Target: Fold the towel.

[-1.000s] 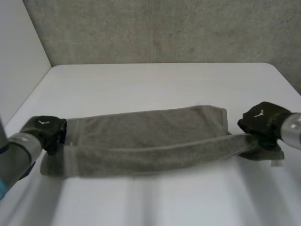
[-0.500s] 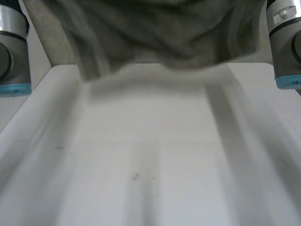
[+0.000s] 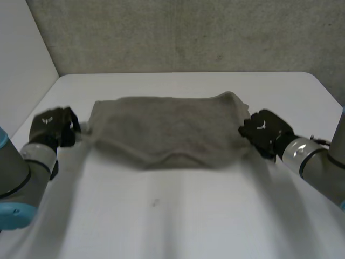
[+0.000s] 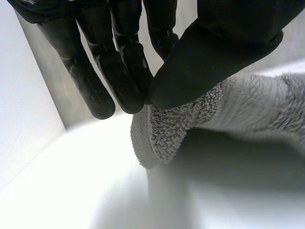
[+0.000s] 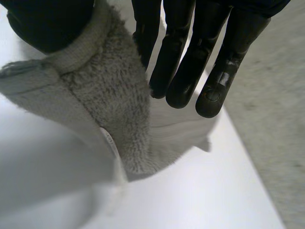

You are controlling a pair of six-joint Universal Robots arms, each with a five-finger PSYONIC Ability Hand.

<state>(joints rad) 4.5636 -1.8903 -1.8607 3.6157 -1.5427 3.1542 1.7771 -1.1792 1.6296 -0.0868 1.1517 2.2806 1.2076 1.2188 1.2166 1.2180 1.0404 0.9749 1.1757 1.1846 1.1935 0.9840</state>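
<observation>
A grey towel (image 3: 170, 134) is stretched between my two hands just above the white table (image 3: 178, 216), sagging in the middle. My left hand (image 3: 51, 127) holds its left end; in the left wrist view the thumb (image 4: 214, 52) pinches a towel corner (image 4: 174, 129) against the fingers (image 4: 119, 71). My right hand (image 3: 265, 132) holds the right end. There the thumb (image 5: 47, 24) presses a folded towel corner (image 5: 105, 105) against the straight fingers (image 5: 190, 62).
A rough grey wall (image 3: 188, 35) stands behind the table's far edge, and a pale side wall (image 3: 21, 70) rises at the left. Bare white tabletop lies in front of the towel.
Both hands have swung the towel up high and back down. It now hangs slack and further back on the table, with the hands closer together than a second ago.
</observation>
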